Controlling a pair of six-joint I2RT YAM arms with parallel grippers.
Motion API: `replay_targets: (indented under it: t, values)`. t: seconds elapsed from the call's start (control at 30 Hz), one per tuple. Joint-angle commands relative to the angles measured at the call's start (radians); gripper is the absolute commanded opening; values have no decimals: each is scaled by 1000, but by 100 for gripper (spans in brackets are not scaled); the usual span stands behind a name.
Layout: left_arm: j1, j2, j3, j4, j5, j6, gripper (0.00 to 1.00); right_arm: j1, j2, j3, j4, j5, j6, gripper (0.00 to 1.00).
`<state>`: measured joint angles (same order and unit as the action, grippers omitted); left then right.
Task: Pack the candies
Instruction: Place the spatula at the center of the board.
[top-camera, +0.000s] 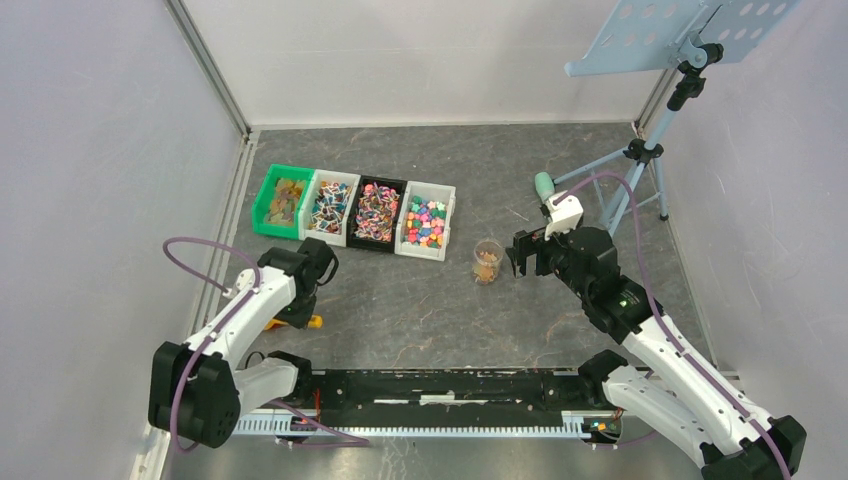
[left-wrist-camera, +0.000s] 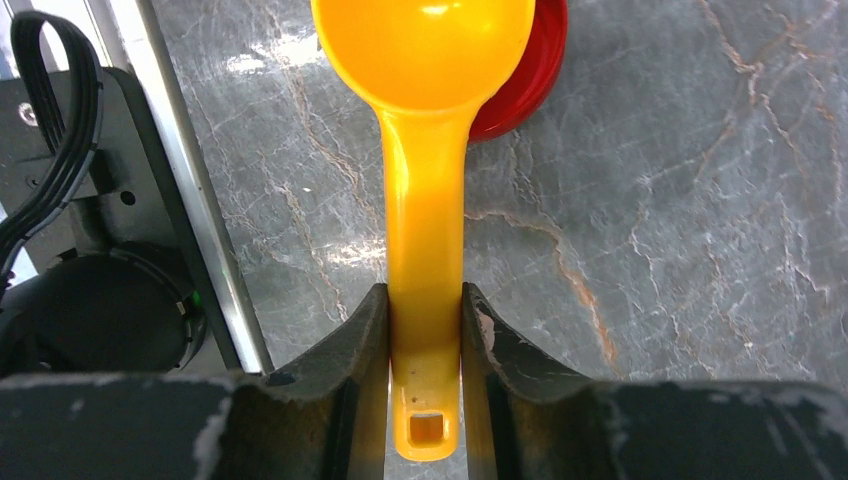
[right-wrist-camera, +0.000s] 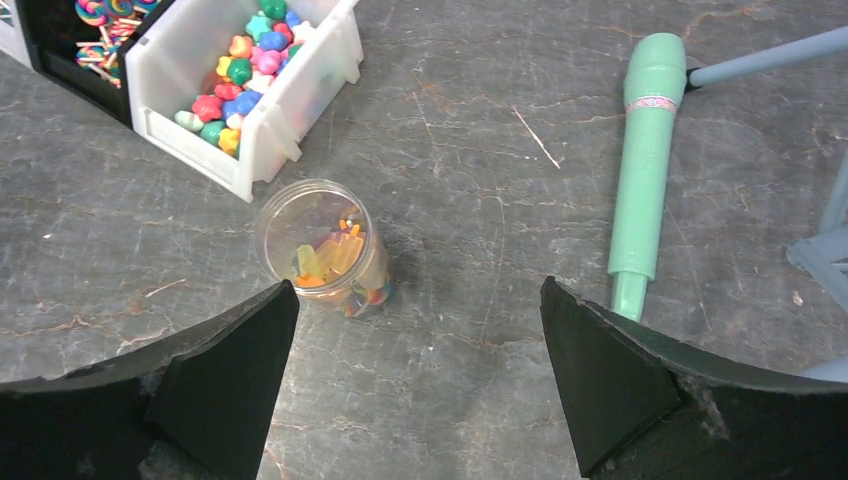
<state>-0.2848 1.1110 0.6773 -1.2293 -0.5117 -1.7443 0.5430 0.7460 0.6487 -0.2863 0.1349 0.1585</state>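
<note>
The candies (top-camera: 427, 222) fill four small bins in a row at the back left: green (top-camera: 283, 200), white, black (top-camera: 377, 212) and white (right-wrist-camera: 290, 110). A clear jar (top-camera: 487, 262) stands upright to their right with several candies (right-wrist-camera: 330, 255) inside. My right gripper (right-wrist-camera: 419, 284) hovers open just right of the jar (right-wrist-camera: 320, 245), nothing between its fingers. At the near left, my left gripper (left-wrist-camera: 424, 292) is shut on the handle of the orange scoop (left-wrist-camera: 425, 200). The scoop's empty bowl lies over a red lid (left-wrist-camera: 530, 80) on the table. In the top view parts of the scoop show on both sides of the gripper.
A mint-green stick-shaped tool (right-wrist-camera: 645, 160) lies on the table right of the jar. A tripod stand (top-camera: 640, 160) with a perforated blue tray stands at the back right. White walls enclose the grey table, and a black rail (top-camera: 430, 385) runs along its near edge.
</note>
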Motion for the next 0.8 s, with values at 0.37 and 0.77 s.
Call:
replay_targets:
  t: [0.37, 0.77]
  values:
    - [9, -115, 25, 134, -66, 87, 42, 0, 3, 8, -18, 112, 36, 98]
    - [19, -95, 43, 99, -175, 143, 76, 0, 36, 50, -10, 57, 42, 98]
